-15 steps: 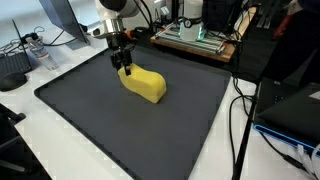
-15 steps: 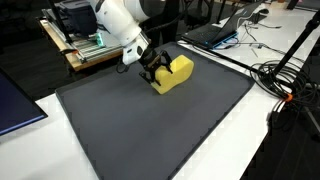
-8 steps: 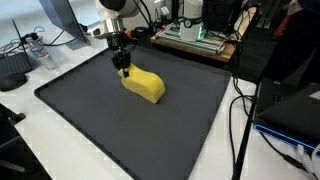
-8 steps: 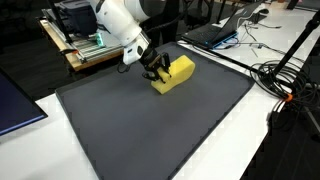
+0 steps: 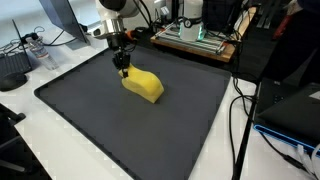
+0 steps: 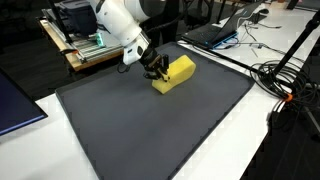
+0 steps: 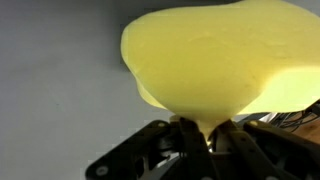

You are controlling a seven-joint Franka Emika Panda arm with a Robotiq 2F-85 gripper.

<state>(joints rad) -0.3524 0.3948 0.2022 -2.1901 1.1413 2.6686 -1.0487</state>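
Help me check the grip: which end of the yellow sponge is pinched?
The end facing the green-lit electronics board: the gripper is shut on it, while the other end of the sponge lies free on the mat.

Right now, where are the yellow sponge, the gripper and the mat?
yellow sponge (image 5: 146, 88), an exterior view, top face
gripper (image 5: 124, 72), an exterior view, between fingertips
mat (image 5: 120, 132), an exterior view, bare middle
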